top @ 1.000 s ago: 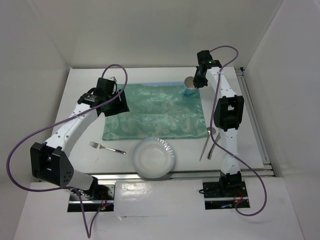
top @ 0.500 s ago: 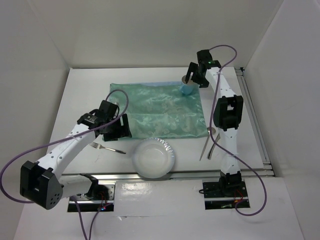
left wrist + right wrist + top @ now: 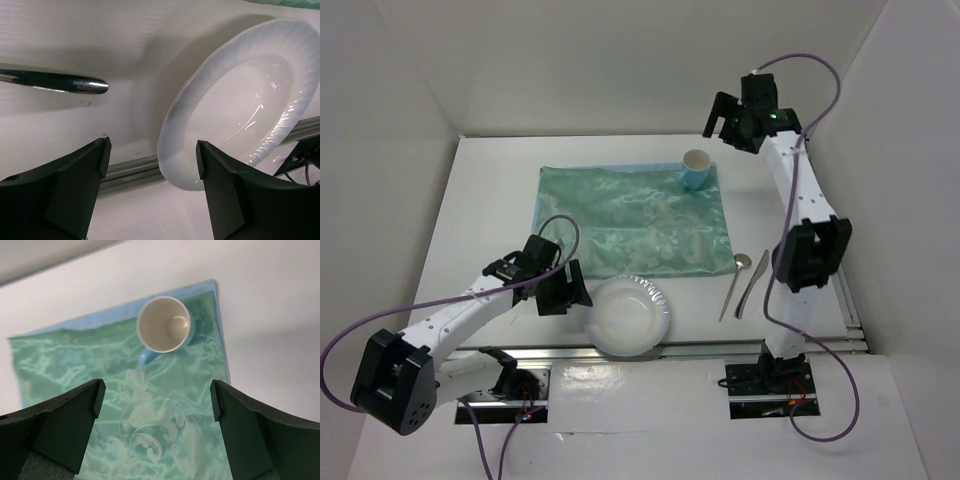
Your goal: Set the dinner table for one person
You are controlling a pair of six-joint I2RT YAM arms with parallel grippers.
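Left gripper (image 3: 152, 150) hung wide open, empty, low over dinner table (image 3: 490, 200) near its front rail, between fork handle (image 3: 55, 82) and plate (image 3: 170, 125). Right gripper (image 3: 157, 390) gaped empty above cup (image 3: 165, 330) on green mat (image 3: 125, 405).

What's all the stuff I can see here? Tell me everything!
table: one, white, under everything
mat: one, shiny green, middle of the table
cup: one, blue outside, white inside, on the mat's far right corner
plate: one, white, near edge
spoon: one, silver, right of the mat
knife: one, silver, beside the spoon
cutlery handle: one, silver, left of the plate
left gripper: open, low beside the plate
right gripper: open, raised near the cup
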